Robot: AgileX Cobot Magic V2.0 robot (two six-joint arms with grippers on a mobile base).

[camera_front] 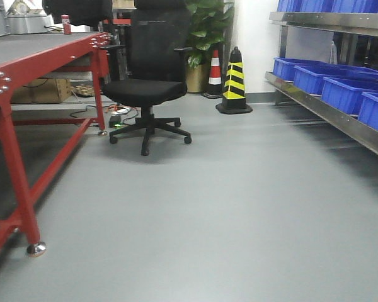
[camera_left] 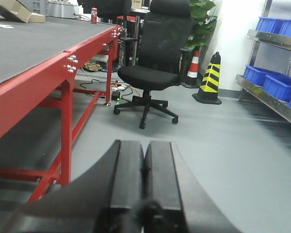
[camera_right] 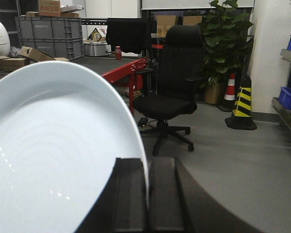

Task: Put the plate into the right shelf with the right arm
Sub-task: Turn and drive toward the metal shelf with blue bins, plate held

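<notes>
Both tools are narrow: the right tool [camera_right: 146, 194] pinches the plate [camera_right: 53, 155] by its rim, left of the chair [camera_right: 172, 82]; the left tool [camera_left: 144, 179] grips nothing. Right of the chair stands the shelf [camera_front: 321, 113].

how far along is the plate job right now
Done: the right gripper is shut on the plate at its rim. In hand: the carry, with the plate not yet at the shelf. Left: reach the right shelf with its blue bins, set the plate in, release.

Glossy smooth plate [camera_right: 53, 160]; shiny steel right shelf [camera_front: 327, 22]; plastic bins [camera_front: 343, 91]; matt grey floor [camera_front: 239, 207]
</notes>
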